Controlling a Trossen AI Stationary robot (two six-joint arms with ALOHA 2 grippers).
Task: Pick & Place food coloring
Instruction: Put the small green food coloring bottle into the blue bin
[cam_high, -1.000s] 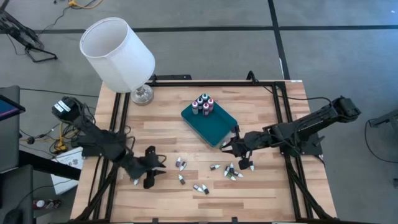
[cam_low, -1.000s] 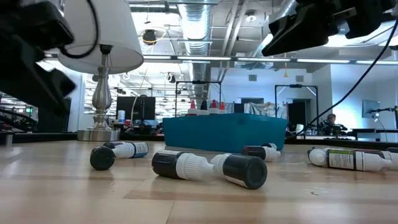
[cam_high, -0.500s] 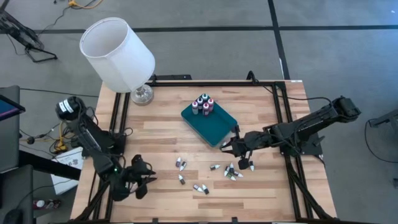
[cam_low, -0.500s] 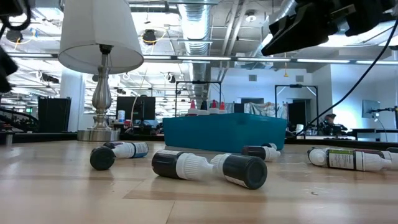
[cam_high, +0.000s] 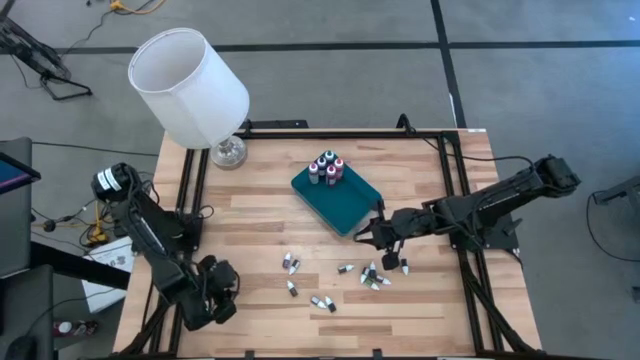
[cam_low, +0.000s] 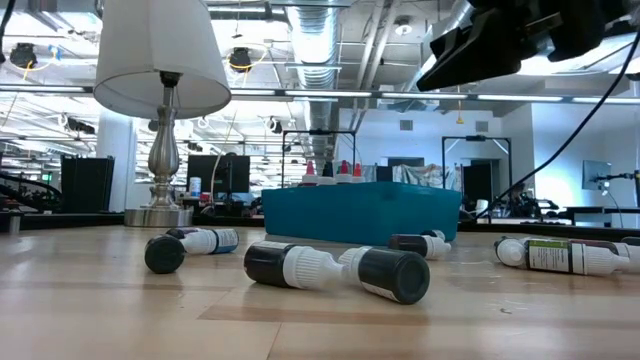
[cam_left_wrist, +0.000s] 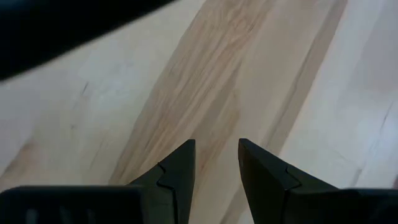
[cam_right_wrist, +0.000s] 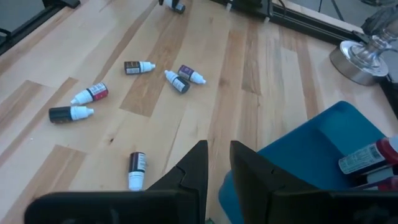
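Risk sits with the right pincer, fingers nearly together and empty beside the flat teal tray: descending, it could scatter the tiny white-capped food-coloring bottles lying on the wooden bench. Left pincer is still drawing back, near-left.

The high camera is looking straight down on the whole tabletop. The low camera is sitting at tabletop level, facing across it toward the room, sharing the teal tray and lamp. Each wrist camera is looking closely past its own fingers at the wood.
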